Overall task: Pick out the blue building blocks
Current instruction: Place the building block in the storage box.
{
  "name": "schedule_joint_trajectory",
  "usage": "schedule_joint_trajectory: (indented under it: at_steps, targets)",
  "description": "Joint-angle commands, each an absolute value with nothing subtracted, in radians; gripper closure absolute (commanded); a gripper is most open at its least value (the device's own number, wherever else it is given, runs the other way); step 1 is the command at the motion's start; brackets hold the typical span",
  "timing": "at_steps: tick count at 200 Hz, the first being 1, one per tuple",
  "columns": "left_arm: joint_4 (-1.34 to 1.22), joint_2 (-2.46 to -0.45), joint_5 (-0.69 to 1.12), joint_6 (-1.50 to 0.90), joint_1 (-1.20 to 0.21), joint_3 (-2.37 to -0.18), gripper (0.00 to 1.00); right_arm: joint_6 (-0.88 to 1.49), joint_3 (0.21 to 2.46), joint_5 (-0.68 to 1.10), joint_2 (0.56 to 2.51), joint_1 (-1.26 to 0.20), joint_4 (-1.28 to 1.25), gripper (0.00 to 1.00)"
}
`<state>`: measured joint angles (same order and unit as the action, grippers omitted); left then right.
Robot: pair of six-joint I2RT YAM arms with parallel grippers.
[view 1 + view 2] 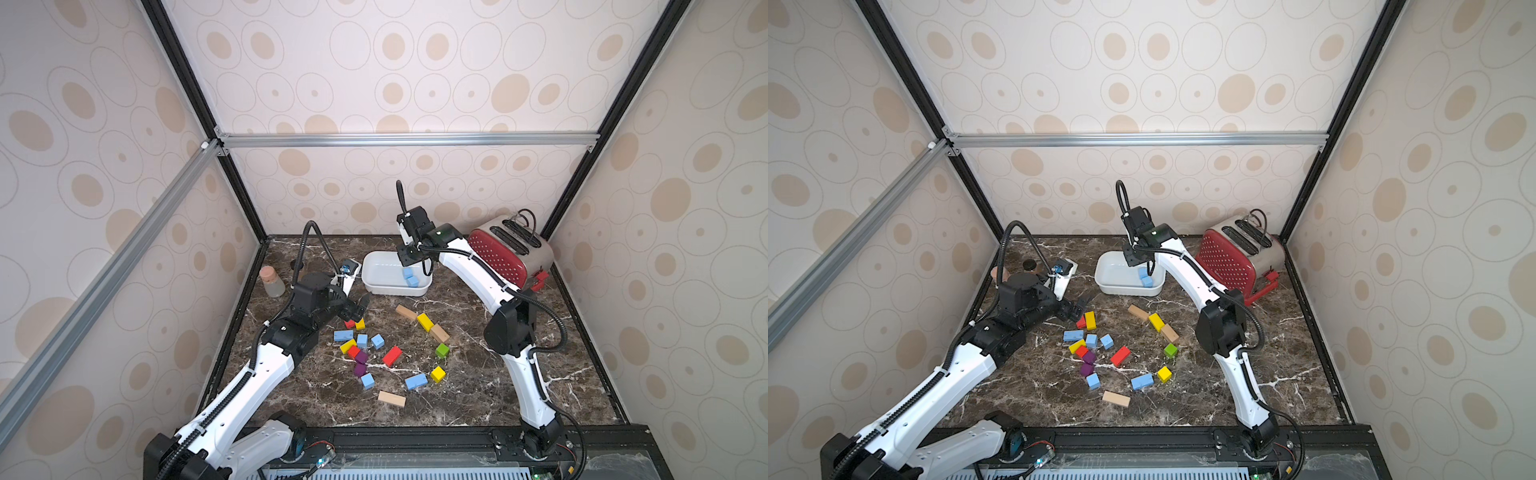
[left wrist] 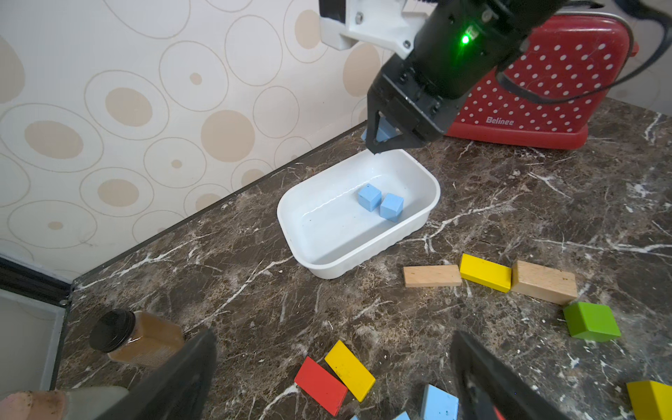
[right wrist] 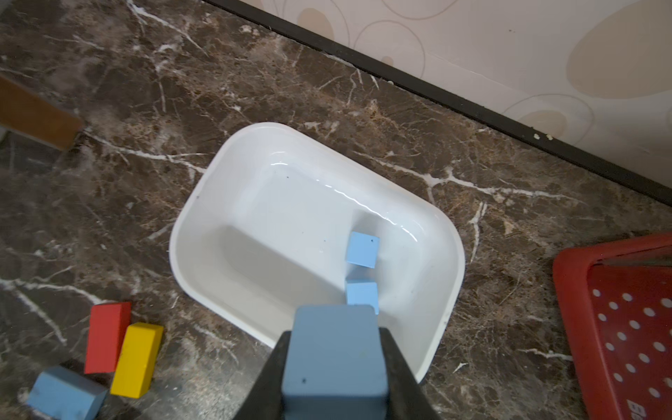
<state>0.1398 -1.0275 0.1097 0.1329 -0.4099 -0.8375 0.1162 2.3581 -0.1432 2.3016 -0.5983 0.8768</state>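
Currently, the right gripper (image 3: 334, 367) is clamped on 1 blue building block (image 3: 334, 349), with 1 jaw pressed against each side face. In both top views this gripper hangs above the right end of the white plastic tray (image 1: 376, 286). 2 blue cubes (image 3: 362, 250) lie on the tray floor, just beside each other, at the end nearest the red toaster (image 1: 498, 259).

The left gripper (image 2: 334, 338) stands fully spread and holds nothing. It hovers high over the marble tabletop (image 1: 478, 386), just beside a red block (image 1: 350, 323) and a yellow block (image 1: 360, 323) at the far edge of the loose pile.

5 blue blocks (image 1: 362, 340) lie loose on the tabletop:
- A blue bar (image 1: 343, 335) and 2 adjacent cubes (image 1: 377, 341) form a row near the left gripper.
- A single blue cube (image 1: 367, 380) lies just beside the purple cubes (image 1: 360, 369).
- A second blue bar (image 1: 416, 381) lies just beside a yellow cube (image 1: 437, 374).

Between the tray and the pile, a yellow bar (image 2: 485, 272) lies end to end between 2 tan wooden bars (image 2: 432, 275), touching both. A green cube (image 2: 591, 322) sits just beside the nearer tan bar. A third tan bar (image 1: 391, 398) lies apart, nearest the robot base. A red bar (image 1: 392, 356) lies in the middle of the spread. A corked jar (image 1: 272, 280) stands by the left wall, and a black-lidded jar (image 2: 138, 338) of brown contents is near it.
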Motion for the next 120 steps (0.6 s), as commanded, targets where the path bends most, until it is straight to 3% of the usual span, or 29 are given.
schedule_joint_trajectory:
  at_steps: [1,120]
  targets:
    - [0.082,-1.037,0.138,0.127,-0.399,-0.809,0.01,0.045,2.377,-0.233,2.34,-0.593,0.848,1.0]
    - [-0.009,-1.238,0.147,0.101,-0.395,-0.827,0.01,0.063,2.395,-0.212,2.491,-0.525,0.836,1.0]
